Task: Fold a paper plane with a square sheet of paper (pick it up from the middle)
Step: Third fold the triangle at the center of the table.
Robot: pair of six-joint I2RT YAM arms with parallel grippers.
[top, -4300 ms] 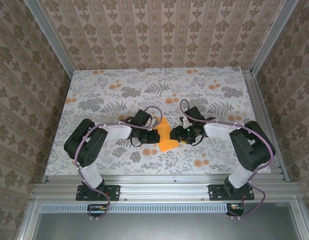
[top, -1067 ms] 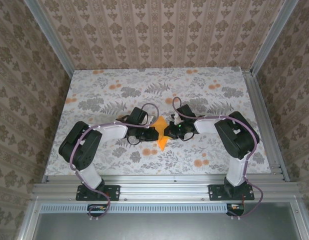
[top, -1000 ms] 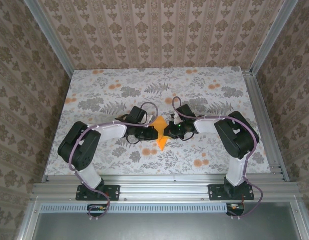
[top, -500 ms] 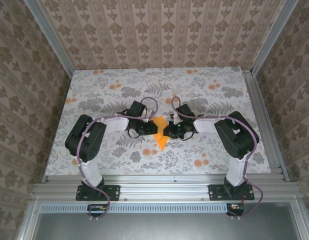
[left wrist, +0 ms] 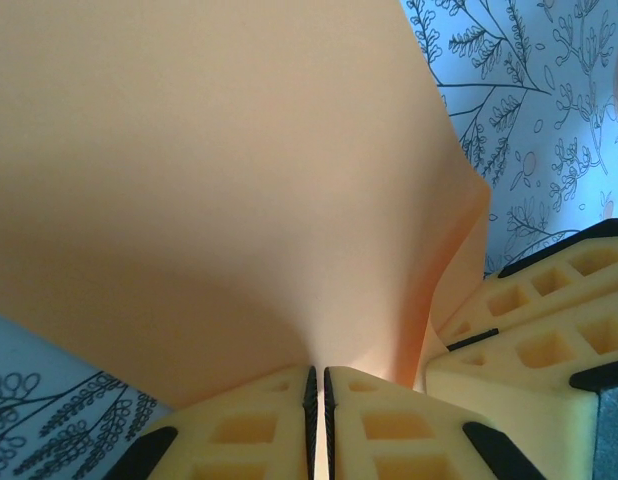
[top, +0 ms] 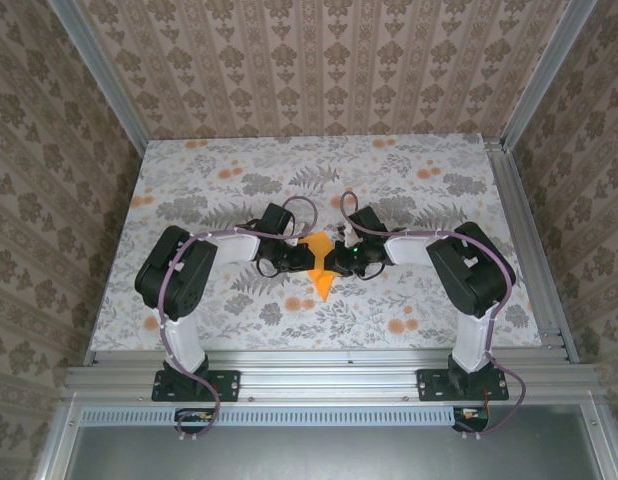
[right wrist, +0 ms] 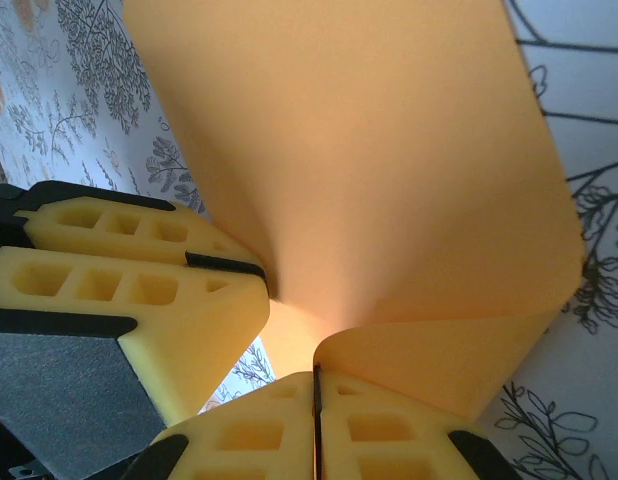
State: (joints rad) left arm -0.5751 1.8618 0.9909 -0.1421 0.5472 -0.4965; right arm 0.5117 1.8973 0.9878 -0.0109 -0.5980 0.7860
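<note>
Orange sheet of paper (top: 320,270), partly folded, at the middle of the table (top: 439,210), long axis running near to far with its point toward the arm bases; left gripper (left wrist: 317,385) and right gripper (right wrist: 315,390) flank it equally close, each clamped on a paper edge.

you have no readable text, label, brand, number or sign anywhere in these views.

paper (top: 318,272) mid-table (top: 189,180) | L gripper (top: 301,258) at its left side | R gripper (top: 335,260) at right side, just beside L
</note>
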